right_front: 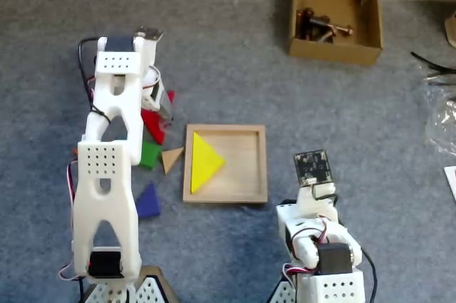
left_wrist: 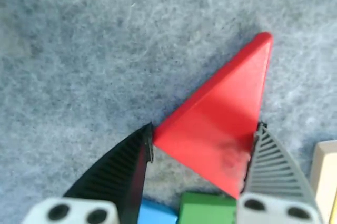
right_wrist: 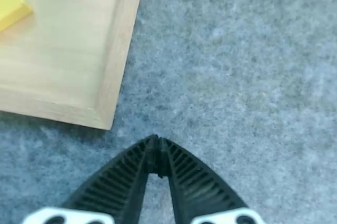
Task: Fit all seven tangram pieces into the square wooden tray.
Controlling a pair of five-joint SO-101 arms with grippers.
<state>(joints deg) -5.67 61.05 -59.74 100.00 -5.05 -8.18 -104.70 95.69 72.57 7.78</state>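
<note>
The left tool [left_wrist: 204,129] clamps a flat red plastic triangular piece [left_wrist: 221,108] lying on the fuzzy grey tabletop [left_wrist: 79,50]. Its black ribbed finger [left_wrist: 124,166] touches one corner of the triangle, and its pale grey ribbed finger [left_wrist: 271,166] presses the opposite edge. The triangle's long point extends beyond the fingertips. Between the finger bases, just beside the triangle's nearest corner, sit a green piece [left_wrist: 206,209] and a blue piece [left_wrist: 157,212], touching each other. A light wooden tray edge [left_wrist: 325,174] shows past the grey finger.

Square wooden tray [right_front: 244,166] with yellow triangle [right_front: 204,162] flat inside; red triangle [left_wrist: 218,124], green piece [right_front: 149,154], tan triangle [right_front: 171,158], blue piece [right_front: 147,202] beside it.
</note>
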